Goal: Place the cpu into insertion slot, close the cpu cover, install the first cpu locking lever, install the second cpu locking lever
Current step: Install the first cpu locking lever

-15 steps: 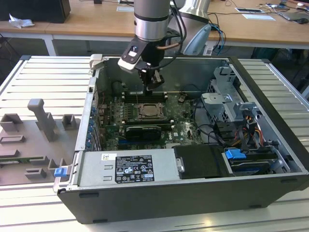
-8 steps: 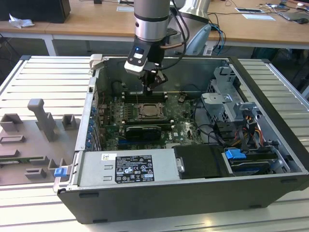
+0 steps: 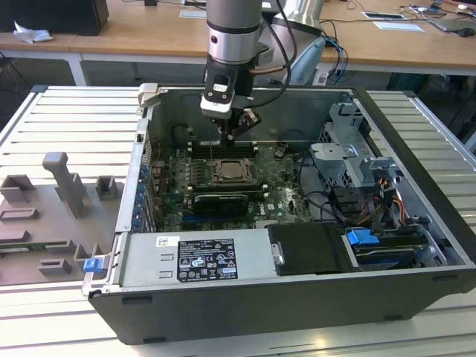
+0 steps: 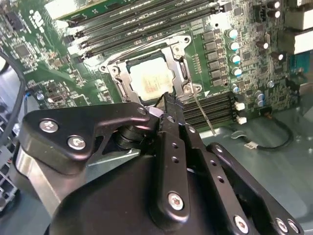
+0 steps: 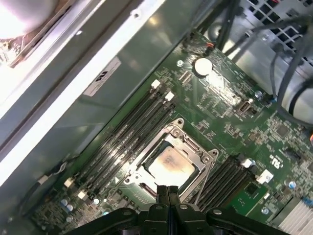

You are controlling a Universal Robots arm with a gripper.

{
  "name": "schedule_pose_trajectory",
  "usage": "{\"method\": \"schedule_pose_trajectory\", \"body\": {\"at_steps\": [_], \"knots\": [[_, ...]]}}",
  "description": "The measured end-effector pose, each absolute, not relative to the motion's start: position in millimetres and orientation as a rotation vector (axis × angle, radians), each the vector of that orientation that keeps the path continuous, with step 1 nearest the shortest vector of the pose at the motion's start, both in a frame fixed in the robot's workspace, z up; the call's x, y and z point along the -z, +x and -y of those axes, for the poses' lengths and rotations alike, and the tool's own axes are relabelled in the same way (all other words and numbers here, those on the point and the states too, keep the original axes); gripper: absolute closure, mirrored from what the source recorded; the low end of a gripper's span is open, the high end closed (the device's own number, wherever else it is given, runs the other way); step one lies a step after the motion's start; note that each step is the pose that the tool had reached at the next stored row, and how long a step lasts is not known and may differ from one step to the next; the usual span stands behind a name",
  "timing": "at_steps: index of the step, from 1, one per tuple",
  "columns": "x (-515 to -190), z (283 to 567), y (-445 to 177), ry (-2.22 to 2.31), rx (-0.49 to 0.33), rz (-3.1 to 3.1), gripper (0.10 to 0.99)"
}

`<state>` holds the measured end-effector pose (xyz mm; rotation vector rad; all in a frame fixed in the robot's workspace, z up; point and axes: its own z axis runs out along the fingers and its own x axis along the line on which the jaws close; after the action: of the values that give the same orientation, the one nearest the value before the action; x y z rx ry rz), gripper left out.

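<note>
Desks (image 3: pixel 149 37) behind; open case (image 3: pixel 223 312) on a slatted table (image 3: pixel 59 119). Your arm (image 3: pixel 233 30) hangs vertical, its gripper (image 5: pixel 167 192) pinched closed on nothing, just above the cpu (image 5: pixel 171 164), which sits seated with the cover (image 5: pixel 188 143) down. One lever (image 4: pixel 203 112) stands loose. Judged: the lever step is in hand, and it needs pressing and hooking.

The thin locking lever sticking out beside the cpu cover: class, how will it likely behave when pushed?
The locking lever is a thin wire rod, so it is probably springy rather than rigid. Its smooth bare metal may slip off a fingertip.
</note>
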<state>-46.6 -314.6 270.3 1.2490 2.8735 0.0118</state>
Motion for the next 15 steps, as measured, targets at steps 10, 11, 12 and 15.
{"method": "schedule_pose_trajectory", "body": {"at_steps": [10, 11, 12, 15], "knots": [[-269.8, 314.6, -46.6, 0.916, -0.013, -2.997, 0.980], [-269.8, 314.6, -46.6, 0.875, -0.013, -3.010, 0.980], [-269.7, 314.6, -46.6, 0.831, -0.014, -3.022, 0.980], [-269.6, 314.6, -46.6, 0.744, -0.014, -3.045, 0.980]]}}
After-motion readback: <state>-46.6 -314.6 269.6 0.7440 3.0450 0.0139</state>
